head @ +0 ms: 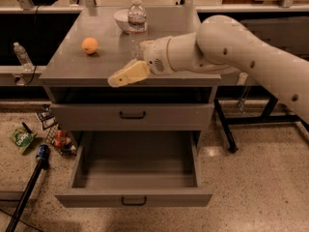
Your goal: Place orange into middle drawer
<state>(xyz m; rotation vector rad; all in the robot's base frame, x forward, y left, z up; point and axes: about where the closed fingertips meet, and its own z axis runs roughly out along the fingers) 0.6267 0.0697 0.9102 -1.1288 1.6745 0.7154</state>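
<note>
Single camera view, reach toward the fruit. The gripper (pixel 120 77), a cream-coloured wedge at the end of the white arm (pixel 227 47), hangs over the front edge of the cabinet top (pixel 67 66) and points left and slightly down. Whether it is set wide or narrow cannot be told, but no object shows in it. The orange (pixel 90 45) rests on the cabinet top to the left of the gripper and farther back, clearly apart from it and with bare surface around it. Behind the wrist stand a water bottle (pixel 137 21) and, just beyond that, a white bowl (pixel 120 17), both to the right of the fruit. Below the top, the upper drawer (pixel 133 116) is closed. The middle drawer (pixel 135 193) is pulled fully out beneath it, and nothing is seen on its floor. The step in hand appears to be the approach to the orange. To do it well, the gripper should be centred over the fruit and brought down to its widest girth before closing, since a smooth round body is likely to roll away from an off-centre touch. The sweep leftward is best kept low on the near side, so the wrist passes clear of the bottle. After the lift, the fruit must clear the front edge of the top before descending. Release should come low inside the drawer, away from its front wall.
</note>
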